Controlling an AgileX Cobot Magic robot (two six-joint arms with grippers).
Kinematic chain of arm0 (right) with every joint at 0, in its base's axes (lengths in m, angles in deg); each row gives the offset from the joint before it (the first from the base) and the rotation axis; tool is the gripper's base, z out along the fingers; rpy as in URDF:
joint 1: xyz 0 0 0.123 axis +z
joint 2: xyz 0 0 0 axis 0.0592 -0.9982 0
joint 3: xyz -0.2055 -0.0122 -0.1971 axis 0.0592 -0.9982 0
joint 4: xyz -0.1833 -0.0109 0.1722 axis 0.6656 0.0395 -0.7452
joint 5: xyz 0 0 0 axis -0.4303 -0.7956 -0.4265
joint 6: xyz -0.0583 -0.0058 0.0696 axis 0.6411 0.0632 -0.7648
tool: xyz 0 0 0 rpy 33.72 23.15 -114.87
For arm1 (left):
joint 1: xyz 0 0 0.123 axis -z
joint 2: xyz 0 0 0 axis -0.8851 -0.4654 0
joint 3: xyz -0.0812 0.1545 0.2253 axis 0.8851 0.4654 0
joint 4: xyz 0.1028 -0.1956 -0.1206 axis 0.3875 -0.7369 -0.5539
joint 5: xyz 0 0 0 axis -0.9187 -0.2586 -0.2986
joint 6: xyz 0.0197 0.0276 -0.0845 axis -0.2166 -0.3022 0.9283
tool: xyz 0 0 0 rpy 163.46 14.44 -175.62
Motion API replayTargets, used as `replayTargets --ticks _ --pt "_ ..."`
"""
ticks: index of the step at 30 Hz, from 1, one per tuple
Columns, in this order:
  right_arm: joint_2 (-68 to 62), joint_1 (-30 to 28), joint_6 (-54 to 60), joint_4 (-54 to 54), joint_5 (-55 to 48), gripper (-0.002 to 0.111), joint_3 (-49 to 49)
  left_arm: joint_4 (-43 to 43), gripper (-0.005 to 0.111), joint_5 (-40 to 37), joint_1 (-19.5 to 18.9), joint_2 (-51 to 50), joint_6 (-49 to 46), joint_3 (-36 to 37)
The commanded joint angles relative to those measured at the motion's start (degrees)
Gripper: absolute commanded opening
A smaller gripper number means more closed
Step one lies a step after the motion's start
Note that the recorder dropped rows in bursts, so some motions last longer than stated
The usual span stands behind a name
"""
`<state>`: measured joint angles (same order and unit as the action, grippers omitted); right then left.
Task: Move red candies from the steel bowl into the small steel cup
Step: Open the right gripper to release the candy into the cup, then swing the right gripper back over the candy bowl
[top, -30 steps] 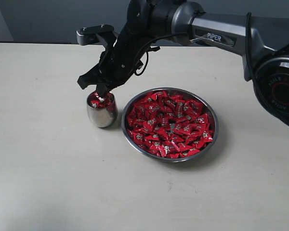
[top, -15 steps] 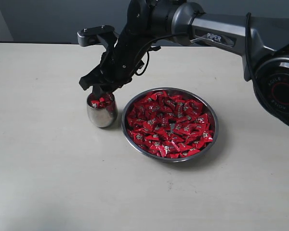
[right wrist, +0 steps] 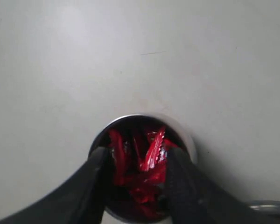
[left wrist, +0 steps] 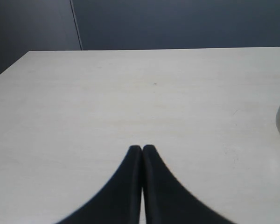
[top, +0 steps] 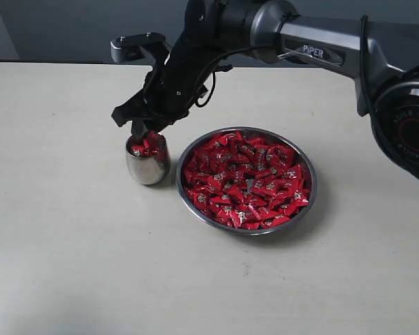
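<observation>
- While the right gripper (top: 141,131) hangs spread over the small steel cup (top: 148,167), left of centre, red candies (top: 244,180) fill the steel bowl (top: 246,232) beside it
- Pressed together, the left gripper (left wrist: 142,150) sits above the table (left wrist: 84,93)

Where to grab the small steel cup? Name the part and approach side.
Likely best: grip the small steel cup across its rounded outer wall, coming level from the side away from the steel bowl. It stands upright, red candies fill its mouth, and the bowl crowds one side.
</observation>
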<state>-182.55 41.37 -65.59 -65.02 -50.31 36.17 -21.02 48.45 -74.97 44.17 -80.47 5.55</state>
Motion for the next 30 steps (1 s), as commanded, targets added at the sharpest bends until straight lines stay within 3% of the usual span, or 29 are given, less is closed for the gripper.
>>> replayTargets --ticks 1,7,12,17,20,30 --pt "2.2 -0.1 0.4 0.0 1.3 0.039 0.3 -0.3 0.000 0.6 0.3 0.3 0.1 0.3" --pt "3.8 -0.1 0.4 1.6 1.9 0.039 0.3 -0.3 0.000 0.6 0.3 0.3 0.1 0.3" --pt "7.5 -1.6 0.2 7.0 3.9 0.029 0.3 -0.3 0.000 0.6 0.3 0.3 0.1 0.3" --pt "9.6 -5.6 0.2 6.6 4.4 0.015 0.3 -0.3 0.000 0.6 0.3 0.3 0.1 0.3" --pt "10.0 -10.6 0.2 5.2 0.7 0.014 -0.3 -0.3 0.000 0.6 0.3 0.3 0.1 0.3" --pt "19.1 -18.4 1.0 3.8 12.0 0.014 -22.0 -0.3 0.000 0.6 0.3 0.3 0.1 0.3"
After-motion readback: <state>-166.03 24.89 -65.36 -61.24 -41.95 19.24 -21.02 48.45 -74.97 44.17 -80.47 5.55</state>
